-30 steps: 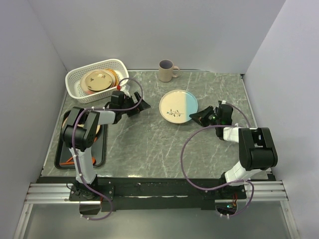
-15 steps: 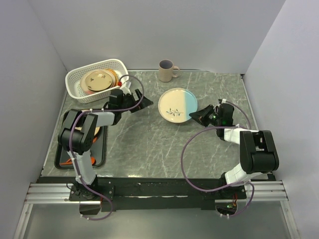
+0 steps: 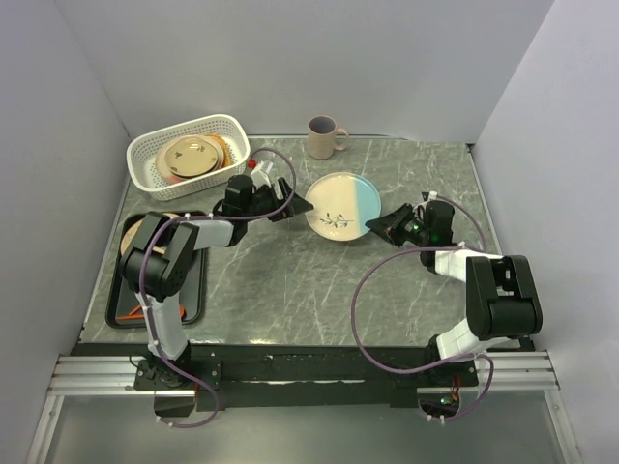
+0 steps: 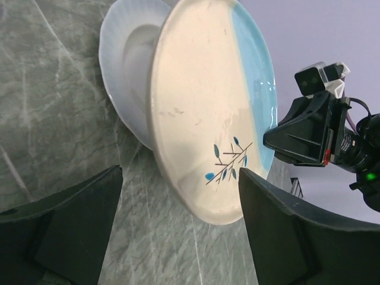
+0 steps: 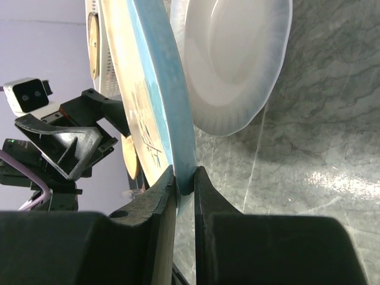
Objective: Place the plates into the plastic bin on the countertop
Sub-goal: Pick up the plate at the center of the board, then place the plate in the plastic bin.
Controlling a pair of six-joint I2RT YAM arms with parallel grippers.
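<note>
A cream and pale-blue plate with a twig (image 3: 343, 205) is tilted up over a pale white-blue plate (image 4: 127, 65) on the marble countertop (image 3: 290, 280). My right gripper (image 3: 384, 227) is shut on the twig plate's blue rim (image 5: 185, 178), and the pale plate (image 5: 237, 59) lies below it. My left gripper (image 3: 300, 205) is open and empty, its jaws wide on either side of the twig plate's left edge (image 4: 208, 107), not touching it. The white lattice bin (image 3: 189, 153) at the back left holds tan-orange plates (image 3: 191, 157).
A beige mug (image 3: 324, 137) stands at the back, behind the plates. A flat black tray (image 3: 160, 280) with an orange plate lies at the left edge under the left arm. Grey walls close in the back and both sides.
My left gripper has moved right from beside the bin to the twig plate's left edge. The plate has shifted slightly left in the right gripper's hold.
</note>
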